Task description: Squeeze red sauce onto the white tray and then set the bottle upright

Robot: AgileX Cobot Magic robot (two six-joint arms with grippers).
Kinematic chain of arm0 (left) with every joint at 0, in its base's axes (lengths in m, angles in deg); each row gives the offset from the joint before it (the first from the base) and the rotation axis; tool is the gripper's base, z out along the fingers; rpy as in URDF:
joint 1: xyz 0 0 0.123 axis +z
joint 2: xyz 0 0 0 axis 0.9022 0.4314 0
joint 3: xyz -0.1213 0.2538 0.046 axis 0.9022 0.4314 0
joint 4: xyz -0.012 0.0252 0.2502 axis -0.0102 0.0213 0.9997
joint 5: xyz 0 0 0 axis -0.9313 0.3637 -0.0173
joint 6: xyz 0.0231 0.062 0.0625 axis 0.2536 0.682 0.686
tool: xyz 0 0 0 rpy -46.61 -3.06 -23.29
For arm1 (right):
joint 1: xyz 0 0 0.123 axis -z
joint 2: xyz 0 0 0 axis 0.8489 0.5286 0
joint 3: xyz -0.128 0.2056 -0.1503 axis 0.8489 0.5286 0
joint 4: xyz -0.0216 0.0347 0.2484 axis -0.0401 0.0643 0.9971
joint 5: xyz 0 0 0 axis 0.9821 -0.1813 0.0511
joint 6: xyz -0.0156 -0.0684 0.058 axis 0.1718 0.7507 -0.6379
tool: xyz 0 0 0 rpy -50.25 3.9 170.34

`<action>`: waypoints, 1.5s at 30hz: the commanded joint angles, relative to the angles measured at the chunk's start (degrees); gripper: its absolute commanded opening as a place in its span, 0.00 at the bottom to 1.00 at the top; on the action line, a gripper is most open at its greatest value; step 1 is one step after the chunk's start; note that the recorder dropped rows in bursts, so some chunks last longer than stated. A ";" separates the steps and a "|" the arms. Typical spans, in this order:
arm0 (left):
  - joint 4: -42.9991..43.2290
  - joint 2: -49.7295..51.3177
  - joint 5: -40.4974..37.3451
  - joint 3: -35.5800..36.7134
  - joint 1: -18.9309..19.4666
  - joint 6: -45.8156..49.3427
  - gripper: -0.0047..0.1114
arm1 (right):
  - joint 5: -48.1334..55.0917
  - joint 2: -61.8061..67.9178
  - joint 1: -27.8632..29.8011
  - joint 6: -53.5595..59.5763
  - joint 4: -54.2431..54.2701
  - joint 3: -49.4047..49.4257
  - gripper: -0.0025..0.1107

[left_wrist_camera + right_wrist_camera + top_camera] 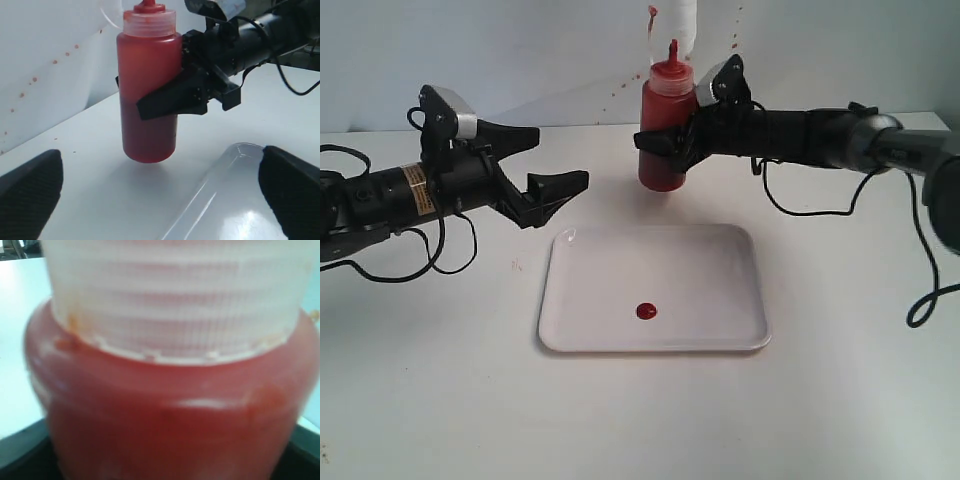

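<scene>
The right pincer [660, 142] is clamped on the bottle [666, 130] at mid-body, one finger [170, 97] lying across its front. The bottle is upright, nozzle up, its base at or just above the worktop [440, 380]; I cannot tell which. It stands just behind the white tray [720, 250]. A small blob of red sauce [646, 311] lies on the tray, so squeezing looks done.

To release well, make sure the base sits flat first, then open both fingers evenly and withdraw straight back without brushing the bottle. The left pincer [560, 158] hangs apart and empty, left of the tray.
</scene>
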 commanded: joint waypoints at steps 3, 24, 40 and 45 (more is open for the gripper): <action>-5.26 -0.61 -4.44 -0.26 -0.13 2.00 0.94 | 6.93 9.42 -1.19 -5.04 1.97 -16.68 0.02; -9.90 -0.61 -5.75 -0.26 -0.13 2.91 0.94 | 4.50 10.74 -1.17 -16.92 1.54 -18.45 0.67; -10.22 -0.61 -5.75 -0.26 -0.13 2.91 0.94 | 10.63 9.37 -1.76 -16.92 0.11 -18.45 0.75; -10.35 -0.61 -5.75 -0.26 -0.13 2.91 0.94 | 11.95 7.73 -0.91 -16.92 0.11 -18.45 0.75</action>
